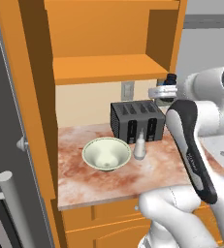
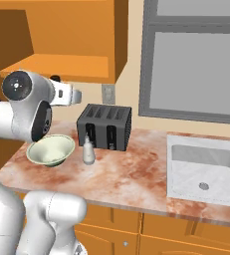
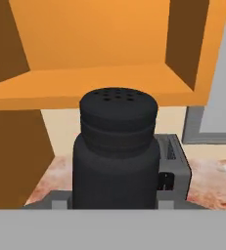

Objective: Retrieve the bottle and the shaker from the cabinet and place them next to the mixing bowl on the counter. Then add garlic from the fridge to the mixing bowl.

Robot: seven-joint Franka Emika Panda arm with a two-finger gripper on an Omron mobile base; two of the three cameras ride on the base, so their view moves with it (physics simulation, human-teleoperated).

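The fingers pinch a dark cylindrical shaker with a perforated cap (image 3: 117, 156), held in the air in front of the black slotted toaster (image 1: 136, 121). On the marbled reddish tabletop (image 1: 104, 181), a small white bottle (image 1: 140, 146) stands just beside the pale green mixing bowl (image 1: 106, 153).

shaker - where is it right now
The shaker is held in the gripper in the air in front of the toaster and the open cabinet. It has not yet reached the counter by the mixing bowl.
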